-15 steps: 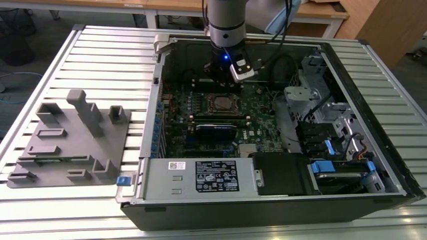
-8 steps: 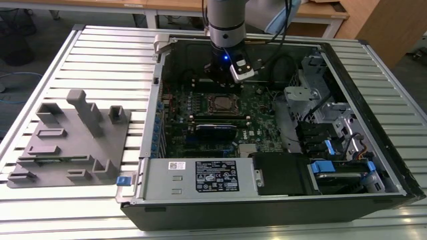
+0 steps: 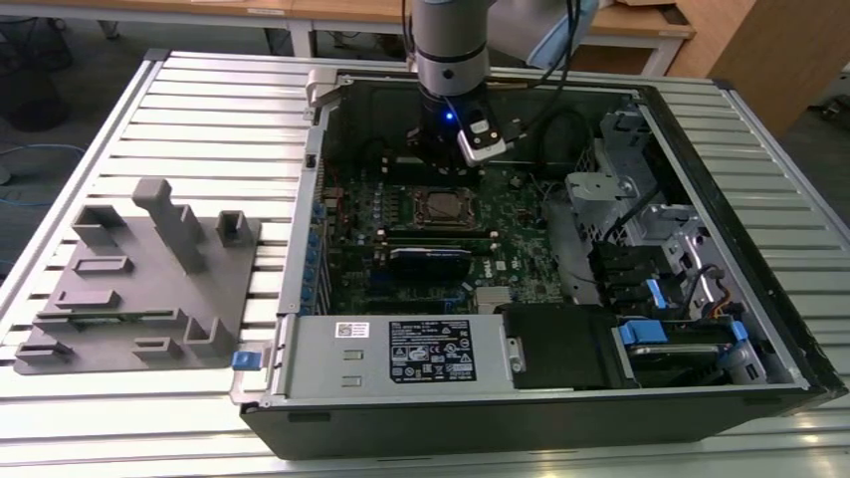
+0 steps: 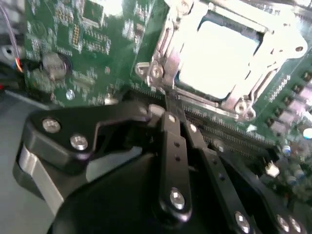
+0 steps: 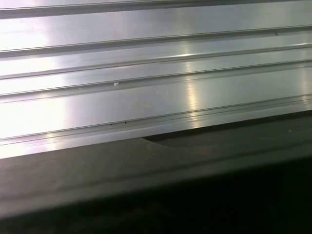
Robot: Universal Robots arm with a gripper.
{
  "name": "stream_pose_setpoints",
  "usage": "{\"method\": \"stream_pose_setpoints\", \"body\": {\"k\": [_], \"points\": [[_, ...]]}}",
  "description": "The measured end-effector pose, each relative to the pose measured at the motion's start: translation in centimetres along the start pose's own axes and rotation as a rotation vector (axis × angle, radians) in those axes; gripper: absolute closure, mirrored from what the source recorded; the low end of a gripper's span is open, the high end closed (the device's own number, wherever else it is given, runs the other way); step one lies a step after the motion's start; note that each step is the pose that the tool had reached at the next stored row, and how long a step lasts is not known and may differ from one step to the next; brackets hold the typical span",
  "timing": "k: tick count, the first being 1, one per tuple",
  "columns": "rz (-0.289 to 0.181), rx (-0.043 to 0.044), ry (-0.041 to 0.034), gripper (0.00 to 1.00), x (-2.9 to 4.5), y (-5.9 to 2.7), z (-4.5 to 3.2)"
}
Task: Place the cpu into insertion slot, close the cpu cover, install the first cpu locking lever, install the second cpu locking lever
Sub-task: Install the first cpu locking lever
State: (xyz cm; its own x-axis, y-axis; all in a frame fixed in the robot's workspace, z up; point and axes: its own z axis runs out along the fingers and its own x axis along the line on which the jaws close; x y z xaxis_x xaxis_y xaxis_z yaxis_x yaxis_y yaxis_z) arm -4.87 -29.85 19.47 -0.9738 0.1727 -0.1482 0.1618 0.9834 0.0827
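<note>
The cpu (image 4: pixel 219 53) sits in the insertion slot (image 4: pixel 192 29) under the cpu cover (image 4: pixel 168 63). The end effector (image 4: pixel 168 105), clenched and empty-looking, presses at the cover's corner lever; it should probably push slowly.

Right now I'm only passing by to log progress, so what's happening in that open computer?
The arm's gripper is down at the edge of the insertion slot on the green board. The cpu lies seated in it, and the cpu cover frames it, lowered. The fingers look closed together at the socket's metal edge.

Ribbed aluminium desk (image 3: pixel 159 110); wooden tables (image 3: pixel 318 12) behind; wooden cabinet (image 3: pixel 757 45) at exterior view's right; grey floor (image 3: pixel 106 40)
</note>
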Motion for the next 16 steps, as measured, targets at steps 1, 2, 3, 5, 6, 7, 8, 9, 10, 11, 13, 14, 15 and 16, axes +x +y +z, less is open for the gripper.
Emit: {"method": "stream_pose_setpoints", "body": {"k": [1, 2, 3, 5, 6, 7, 8, 9, 10, 11, 13, 14, 15, 16], "points": [[0.0, 0.0001, -0.0002, 0.89, 0.0, 0.0, 0.01], [0.0, 0.0002, -0.0004, 0.89, 0.0, 0.0, 0.01], [0.0, -0.0002, -0.0009, 0.89, 0.0, 0.0, 0.01], [0.001, -0.0054, -0.0021, 0.89, 0.01, 0.0, 0.01], [0.001, -0.008, -0.0023, 0.89, 0.01, 0.0, 0.02], [0.002, -0.0094, -0.0023, 0.89, 0.01, 0.0, 0.02], [0.002, -0.0105, -0.0021, 0.89, 0.0, 0.01, 0.02], [0.002, -0.0116, -0.002, 0.89, 0.0, 0.0, 0.01], [0.002, -0.0127, -0.002, 0.89, 0.0, 0.0, 0.0], [0.002, -0.0137, -0.002, 0.89, 0.0, 0.01, -0.03], [0.002, -0.0146, -0.0021, 0.89, -0.02, 0.03, -0.1], [0.002, -0.0141, -0.0017, 0.89, -0.03, 0.02, -0.18], [0.002, -0.014, -0.0017, 0.89, -0.04, 0.03, -0.26], [0.002, -0.014, -0.0017, 0.89, -0.06, 0.04, -0.38]]}}
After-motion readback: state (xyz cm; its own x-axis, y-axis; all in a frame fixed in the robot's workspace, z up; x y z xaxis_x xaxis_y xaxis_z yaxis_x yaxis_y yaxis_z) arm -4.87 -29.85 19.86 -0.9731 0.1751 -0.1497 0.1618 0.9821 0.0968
